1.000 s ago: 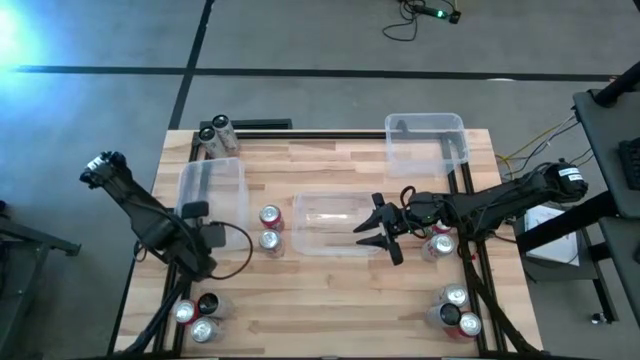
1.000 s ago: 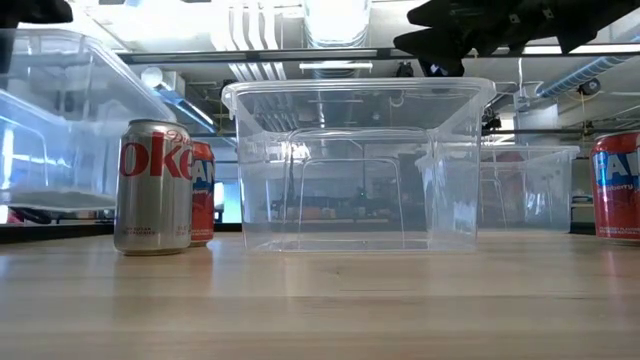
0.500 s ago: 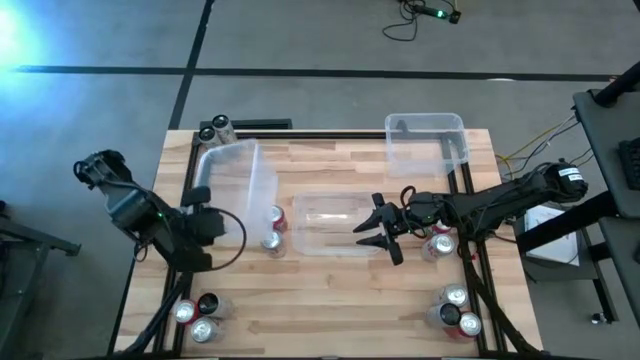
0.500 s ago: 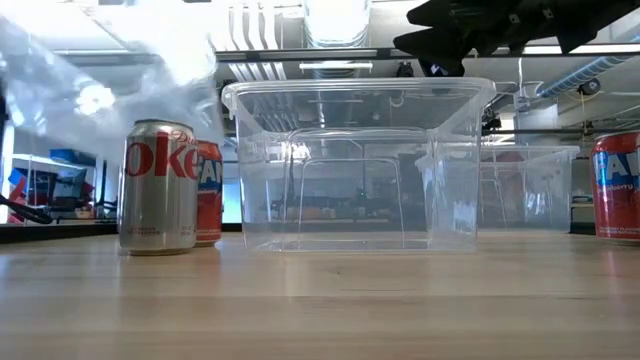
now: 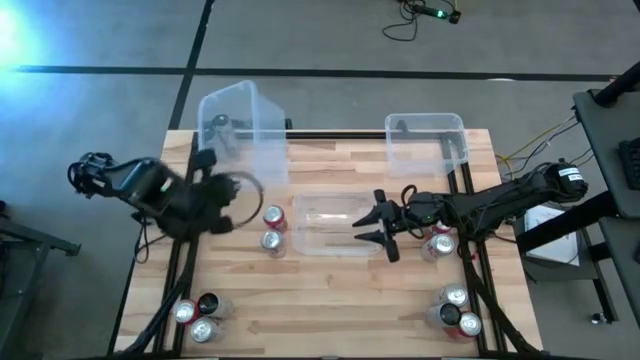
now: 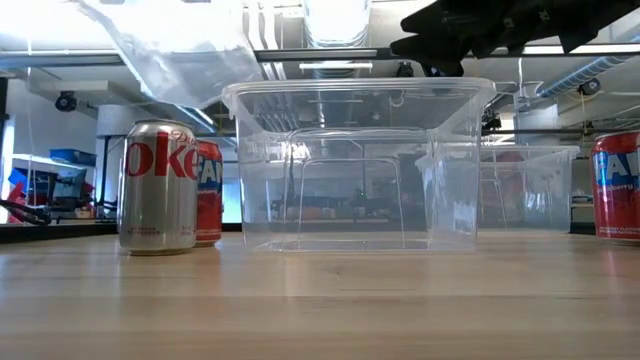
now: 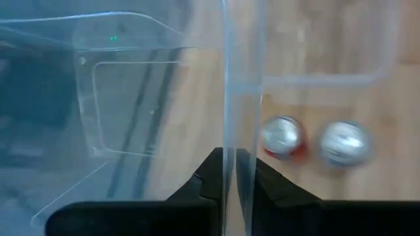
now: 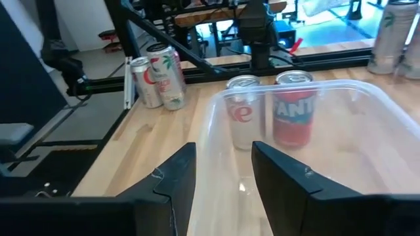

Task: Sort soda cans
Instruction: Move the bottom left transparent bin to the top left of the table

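Left bin [image 5: 238, 125] lifted off the surface [image 5: 330, 300] within the last sec, swung up and back toward the far-left corner, now tilted in the air. Left jaws [image 7: 230, 172] pinched shut on its thin wall, clear in wrist view. Means setup, not sorting proper: bin being repositioned, no can moved yet.

Right jaws [image 5: 378, 226] spread wide, unchanged, hovering over right rim of middle bin [image 5: 325, 222], holding nothing.

Cans scattered: red can [image 5: 272, 217] and silver can [image 5: 270, 240] just left of middle bin, untouched. Others in clusters at near-left [image 5: 197, 315], near-right [image 5: 455, 310] corners; two by right arm [image 5: 440, 243]; a couple seen through lifted bin [image 5: 219, 127]. Third bin [image 5: 428, 145] far right, empty.
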`<state>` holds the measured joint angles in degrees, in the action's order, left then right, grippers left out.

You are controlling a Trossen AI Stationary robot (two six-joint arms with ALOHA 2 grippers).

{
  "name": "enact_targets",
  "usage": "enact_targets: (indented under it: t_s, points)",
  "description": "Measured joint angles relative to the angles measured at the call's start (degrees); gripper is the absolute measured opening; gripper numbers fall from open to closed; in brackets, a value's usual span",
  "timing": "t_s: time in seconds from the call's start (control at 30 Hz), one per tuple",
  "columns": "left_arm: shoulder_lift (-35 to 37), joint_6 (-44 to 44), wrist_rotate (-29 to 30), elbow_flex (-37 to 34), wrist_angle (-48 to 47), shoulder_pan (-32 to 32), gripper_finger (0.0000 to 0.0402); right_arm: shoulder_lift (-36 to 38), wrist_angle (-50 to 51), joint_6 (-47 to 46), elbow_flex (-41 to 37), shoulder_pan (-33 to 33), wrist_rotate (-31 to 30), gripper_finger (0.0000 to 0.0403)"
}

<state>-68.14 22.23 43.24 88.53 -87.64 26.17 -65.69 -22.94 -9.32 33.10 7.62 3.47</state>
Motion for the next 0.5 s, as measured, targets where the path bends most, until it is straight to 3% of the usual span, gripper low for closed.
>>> enact_targets:
  t_s: [0.1, 0.27, 0.4, 0.5]
  points:
    - [-0.29, -9.47, -2.85, -0.04, 6.52, -7.98, 0.0011, 0.0, 0.0, 0.13, 0.0, 0.0, -2.58, 0.0152]
    - [-2.56, -24.06, -14.04, -0.06, 16.52, -21.24, 0.0011, 0.0, -0.01, 1.43, 0.02, 0.0, -8.4, 0.0167]
    - [-5.88, -30.46, -20.58, -0.08, 17.84, -30.86, 0.0011, 0.0, 1.28, 5.02, 2.63, 0.47, -8.2, 0.0186]
    - [-8.47, -32.56, -24.79, -0.15, 17.09, -35.96, 0.0011, 0.02, 8.58, 9.03, 7.66, 1.33, -8.14, 0.0202]
